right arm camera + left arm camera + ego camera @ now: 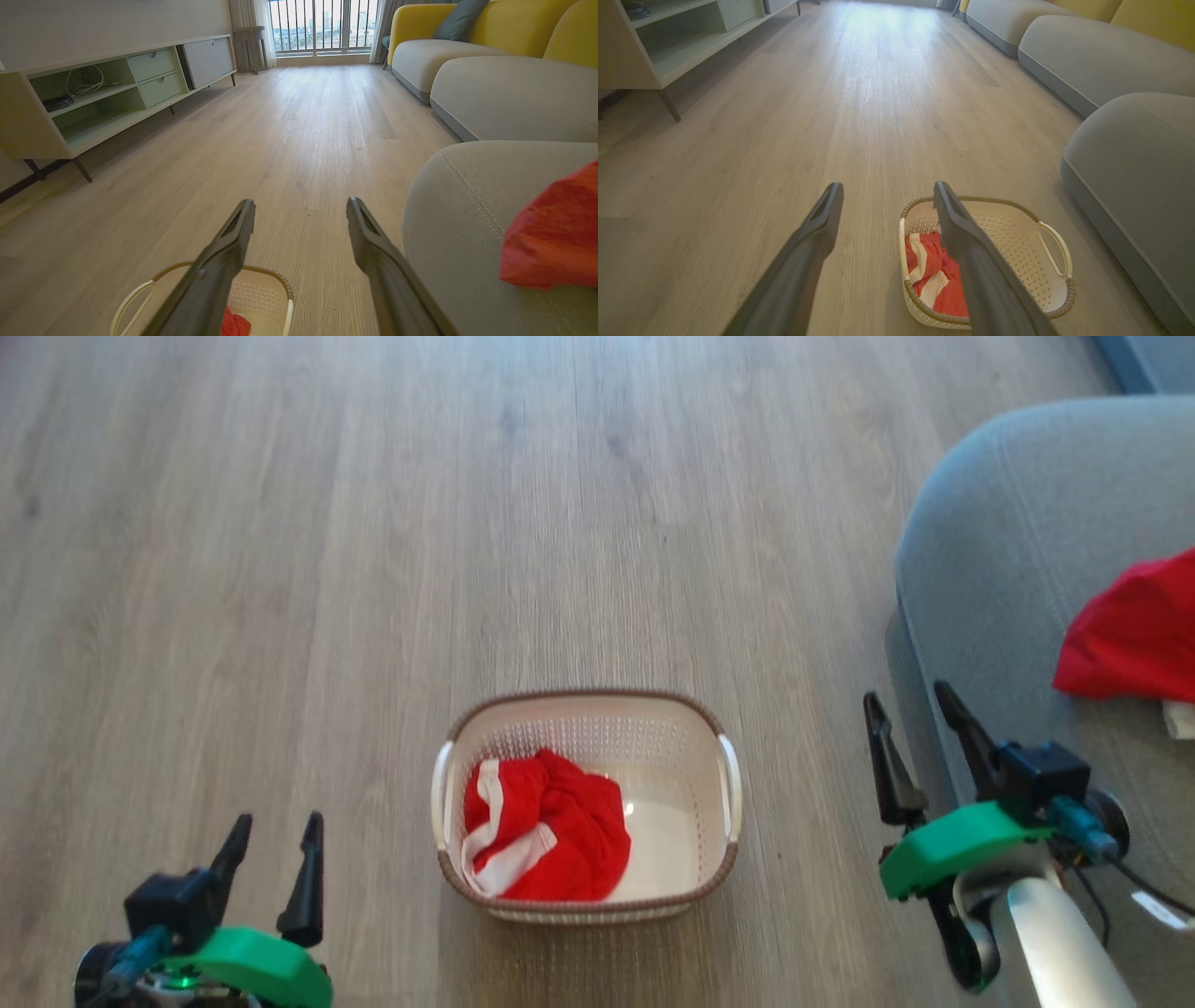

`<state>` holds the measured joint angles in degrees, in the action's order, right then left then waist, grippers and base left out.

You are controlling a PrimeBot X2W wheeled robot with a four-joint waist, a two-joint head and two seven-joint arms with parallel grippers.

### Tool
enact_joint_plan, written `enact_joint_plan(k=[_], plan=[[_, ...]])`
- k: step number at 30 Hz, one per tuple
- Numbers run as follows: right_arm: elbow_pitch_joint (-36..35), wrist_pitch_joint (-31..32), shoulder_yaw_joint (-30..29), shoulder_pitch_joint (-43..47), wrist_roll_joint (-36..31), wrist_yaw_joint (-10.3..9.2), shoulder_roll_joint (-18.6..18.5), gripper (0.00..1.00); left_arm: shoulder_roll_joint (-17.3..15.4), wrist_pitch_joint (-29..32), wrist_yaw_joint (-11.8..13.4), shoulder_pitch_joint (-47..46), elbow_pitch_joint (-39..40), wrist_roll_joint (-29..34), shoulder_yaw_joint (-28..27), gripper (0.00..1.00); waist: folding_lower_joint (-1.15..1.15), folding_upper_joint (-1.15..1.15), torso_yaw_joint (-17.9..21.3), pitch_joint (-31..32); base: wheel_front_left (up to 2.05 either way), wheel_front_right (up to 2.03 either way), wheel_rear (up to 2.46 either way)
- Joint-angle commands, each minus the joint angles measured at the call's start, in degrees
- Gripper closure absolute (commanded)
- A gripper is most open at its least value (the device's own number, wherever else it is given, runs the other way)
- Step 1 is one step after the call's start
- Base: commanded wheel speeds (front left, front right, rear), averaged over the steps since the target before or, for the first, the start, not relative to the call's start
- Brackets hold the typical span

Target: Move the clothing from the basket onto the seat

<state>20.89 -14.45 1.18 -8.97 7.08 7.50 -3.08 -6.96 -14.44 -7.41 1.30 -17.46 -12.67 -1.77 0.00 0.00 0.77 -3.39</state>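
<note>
The cream basket (709,775) with a brown rim stands on the wood floor, bottom centre of the head view. Red clothing with white stripes (546,840) lies bunched in its left half; it shows too in the left wrist view (934,275). Another red piece (1134,635) lies on the grey seat (1008,541) at the right. My left gripper (276,840) hangs open and empty left of the basket. My right gripper (910,714) stands open and empty between basket and seat, by the seat's edge. In the right wrist view the seat (458,210) carries red clothing (556,233).
A low cabinet (93,98) with open shelves and drawers lines the far left wall. More grey cushions (509,93) with yellow backs run along the right. Wide bare wood floor (467,523) stretches beyond the basket toward a window.
</note>
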Motion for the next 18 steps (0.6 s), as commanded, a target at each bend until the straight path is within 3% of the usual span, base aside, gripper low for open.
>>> enact_joint_plan(k=[1, 18], plan=[[-2.8, -0.54, 1.5, -3.34, 0.3, -0.01, 0.2, 0.0, -2.34, -0.56, -0.08, -3.08, 2.12, -0.58, -0.13, 0.0, 0.0, 0.0, 0.72, -3.31, 0.0, 0.0, 0.0], [-11.27, -0.54, 3.82, -15.84, -1.11, -0.01, 0.2, 0.0, -12.68, -0.56, -0.08, -18.08, 3.32, -9.63, 15.64, 0.0, 0.0, 0.0, 4.03, -28.15, 0.0, 0.0, 0.0]])
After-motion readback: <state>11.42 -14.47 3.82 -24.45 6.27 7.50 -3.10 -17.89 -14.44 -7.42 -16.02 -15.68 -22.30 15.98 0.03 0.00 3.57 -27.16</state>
